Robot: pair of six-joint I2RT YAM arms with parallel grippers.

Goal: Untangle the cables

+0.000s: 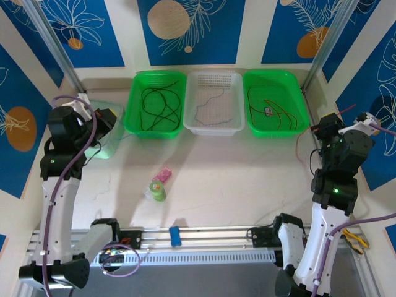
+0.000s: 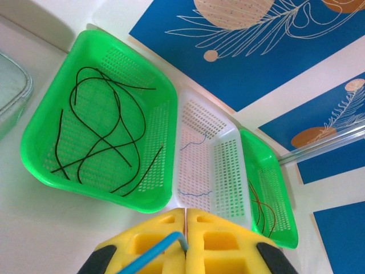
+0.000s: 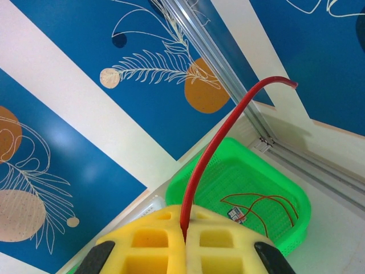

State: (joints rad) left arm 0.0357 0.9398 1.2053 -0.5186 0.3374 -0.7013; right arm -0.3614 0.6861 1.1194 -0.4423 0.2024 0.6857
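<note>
1. Yellow pads (image 2: 222, 240) of my left jaws are pressed together on a blue cable (image 2: 157, 250).
2. My right jaws clamp a red cable (image 3: 208, 154).
3. Beyond my left jaws, black cables (image 2: 102, 138) lie in a green basket (image 2: 35, 137).

Lower end of red cable (image 3: 212, 149) hanging below right tool (image 3: 185, 222)

Thin black cables (image 1: 156, 105) lie in loose crossing loops in the left green plastic basket (image 1: 133, 120). A blue-grey cable (image 1: 210, 110) lies in the white plastic basket (image 1: 238, 99), and thin red cables (image 1: 278, 114) in the right green basket (image 1: 300, 99). A single red cable (image 3: 211, 148) curves up from the closed right gripper (image 3: 185, 228). A single blue cable (image 2: 154, 254) is pinched in the left gripper (image 2: 185, 225).
</note>
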